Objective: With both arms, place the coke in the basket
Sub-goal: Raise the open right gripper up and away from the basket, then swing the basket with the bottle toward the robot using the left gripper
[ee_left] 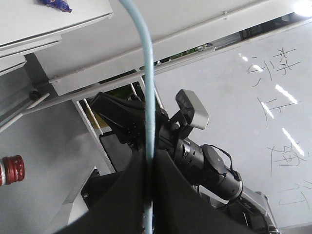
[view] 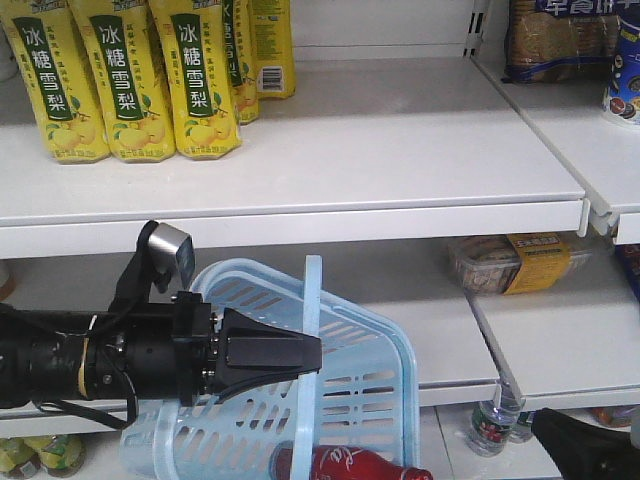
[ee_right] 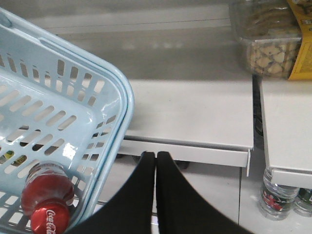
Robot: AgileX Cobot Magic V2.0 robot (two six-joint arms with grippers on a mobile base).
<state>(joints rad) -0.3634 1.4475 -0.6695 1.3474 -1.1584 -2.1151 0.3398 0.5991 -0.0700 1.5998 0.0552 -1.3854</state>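
1. The right gripper (ee_right: 155, 156) is closest. Its two fingers are pressed together with nothing between them.
2. Next comes the basket (ee_right: 126, 105), tipped to one side. The coke (ee_right: 48, 209) lies inside it, down in the low corner. So the main job looks done.
3. The left gripper (view: 305, 352) squeezes the basket's handle (view: 312, 300) and holds it up. Setting the basket down may be all that is left.
4. Farthest back is the shelf (ee_right: 195, 112), with a snack box (ee_right: 265, 44) near its right edge.
5. Only the front view shows the yellow drink bottles (view: 130, 80) up top. Only the left wrist view shows a whiteboard (ee_left: 234, 97).
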